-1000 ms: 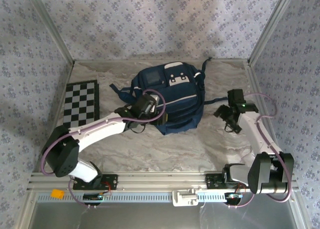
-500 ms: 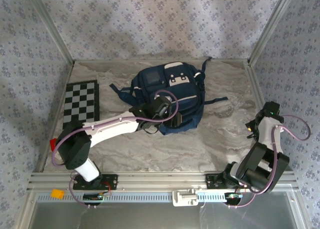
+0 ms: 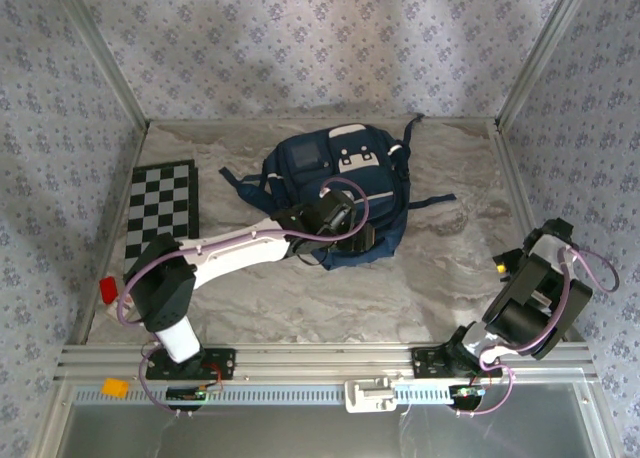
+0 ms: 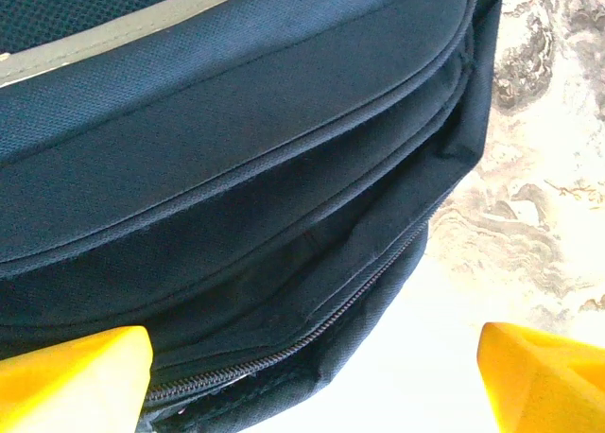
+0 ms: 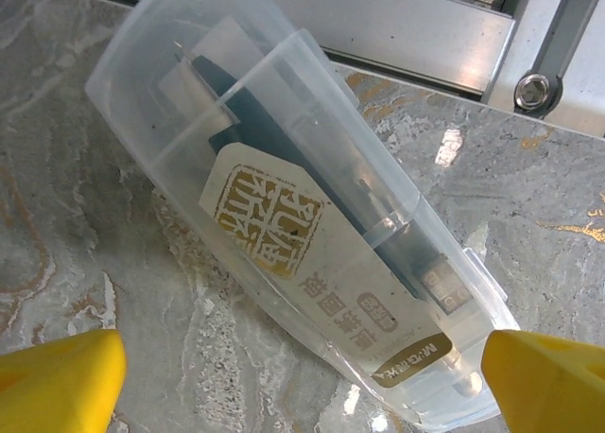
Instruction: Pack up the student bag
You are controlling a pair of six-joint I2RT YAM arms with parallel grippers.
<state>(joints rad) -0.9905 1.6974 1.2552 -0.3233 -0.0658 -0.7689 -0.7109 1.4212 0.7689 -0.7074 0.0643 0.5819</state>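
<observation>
Tally: one student bag (image 3: 340, 183), one checkerboard (image 3: 160, 213) at left, one clear case (image 5: 284, 216) at right; left gripper (image 4: 310, 381) and right gripper (image 5: 302, 386) both spread apart; marbled table (image 3: 330, 298), floral-papered walls (image 3: 300, 48)

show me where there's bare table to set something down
Widest bare marble: right of the student bag, up to the right arm. Also the near strip between bag and front rail. Crowded: the left arm crosses the left side by the checkerboard; a clear case lies under the right gripper.
</observation>
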